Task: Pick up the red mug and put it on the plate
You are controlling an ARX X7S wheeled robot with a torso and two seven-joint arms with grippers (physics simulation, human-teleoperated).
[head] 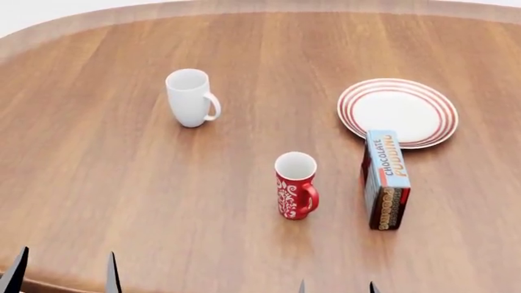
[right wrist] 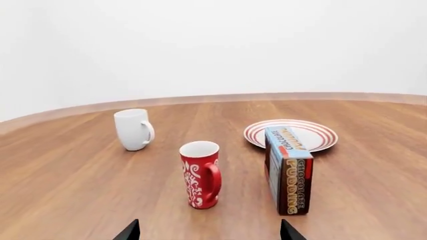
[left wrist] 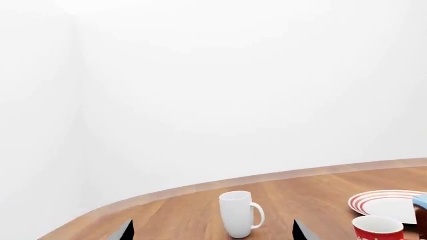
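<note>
The red mug stood upright near the middle of the head view, on the wooden table, its handle turned toward the lower right of the frame and its white pattern showing on the side. It was empty, white inside, and touched nothing.

To its right stood a box, upright on a long edge and well clear of the mug. Its light blue top face read "CHOCOLATE PUDDING". In the right wrist view the same words ran down the brown front face of the box, with "CHOCOLATE" also legible on the top. The far end of the box overlapped the near rim of the plate in the head view; whether it rested on the rim could not be told.

The plate lay flat in the upper right of the head view, bare, with red rings round its rim. A white mug stood upright in the upper left, well apart from everything else.

The left gripper showed only as two dark fingertips at the lower left edge, set apart and holding nothing. The right gripper showed as two tips at the bottom edge, also apart and empty, below the red mug.
</note>
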